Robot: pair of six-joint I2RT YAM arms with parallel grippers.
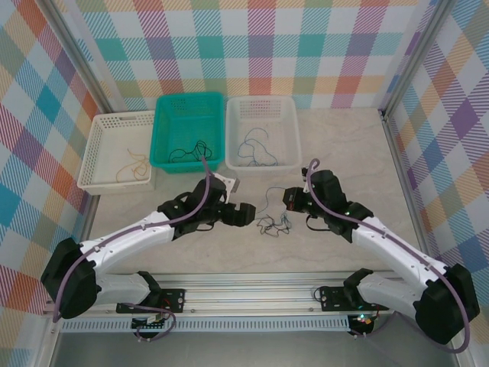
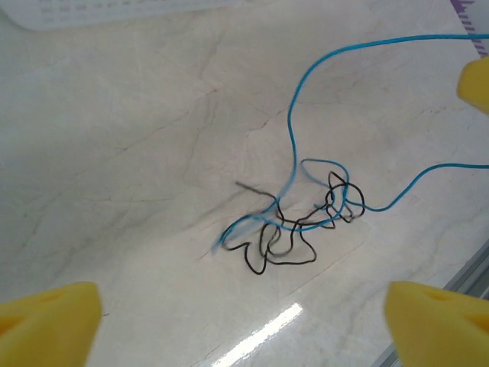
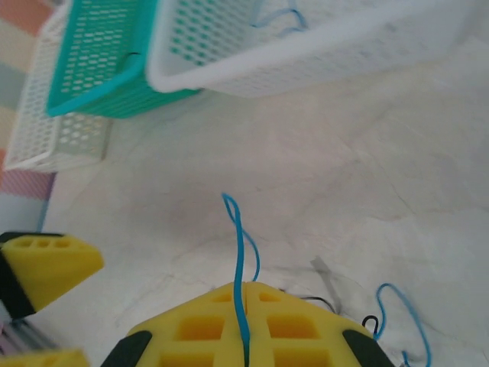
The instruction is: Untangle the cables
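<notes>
Cables: a small knot of blue and black wire on the table, between the two grippers and in front of the baskets.
Blue strand: climbs out of the knot to the right gripper, with a second blue loop trailing beside it.
Right gripper: closed on the blue strand, which is pinched at the seam of its yellow pads.
Left gripper: jaws spread wide and empty, hovering over the knot.
Step in hand: likely pinning the black wire so the blue can be drawn free.
Doing it well: descend on a black loop where no blue overlies it (the two cross several times). Clamp firmly, then have the right pull away slowly so nothing cinches.
Baskets: the white basket holds blue wires, the teal basket dark ones.
</notes>
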